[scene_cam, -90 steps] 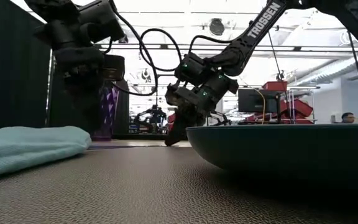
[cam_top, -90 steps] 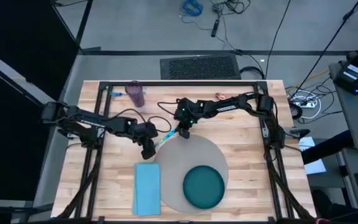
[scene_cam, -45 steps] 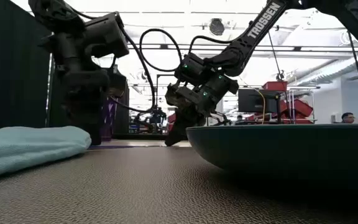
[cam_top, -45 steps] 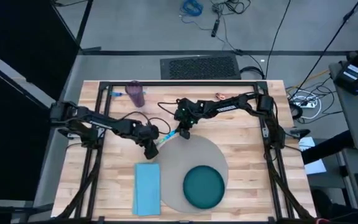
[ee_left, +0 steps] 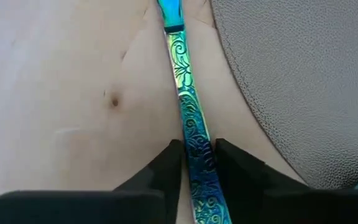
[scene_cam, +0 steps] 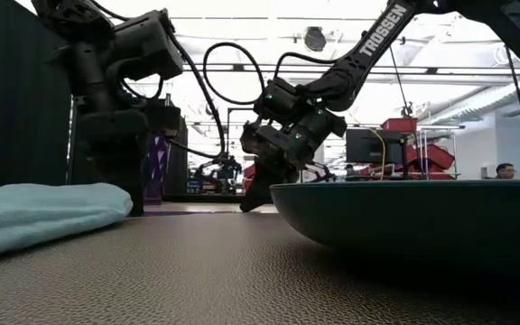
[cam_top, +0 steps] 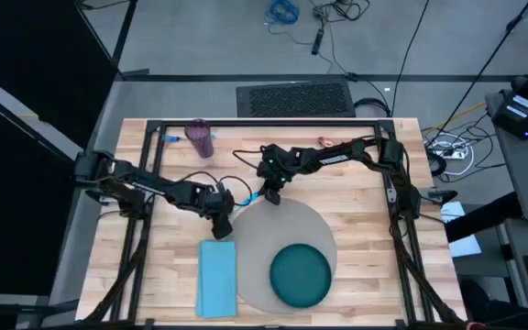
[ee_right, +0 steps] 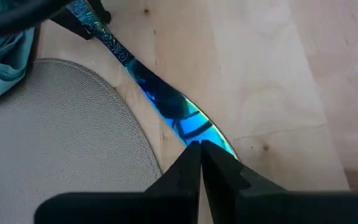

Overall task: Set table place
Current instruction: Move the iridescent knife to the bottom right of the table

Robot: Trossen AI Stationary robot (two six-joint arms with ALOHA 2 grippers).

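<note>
A slim iridescent blue-green piece of cutlery (cam_top: 246, 202) lies low over the wood, just off the far-left rim of the round grey placemat (cam_top: 269, 229). My left gripper (ee_left: 196, 163) is shut on its patterned handle. My right gripper (ee_right: 201, 152) is shut just over its wide end, not holding it. A dark teal plate (cam_top: 301, 275) sits on the near part of the placemat. A light blue napkin (cam_top: 216, 275) lies on the table to the placemat's left. My left gripper pinches the patterned handle (ee_left: 191, 140) between its two fingers, which lie along the handle, one on each side. Whether the cutlery rests on the wood I cannot tell. My right gripper's two fingers are closed together in front of the wide end (ee_right: 194, 134), with nothing between them, slanting down from the far side. The fingers cover the very tip.
A purple cup (cam_top: 200, 139) stands at the far left of the table. A small copper-coloured item (cam_top: 324, 141) lies near the far edge. In the low view the plate (scene_cam: 413, 217) fills the right and the napkin (scene_cam: 43, 212) the left.
My left arm has shifted a little toward the table's right, and its wrist has moved slightly in the low view, while its gripper stays at the cutlery's handle. The cutlery sits where it was beside the placemat.
</note>
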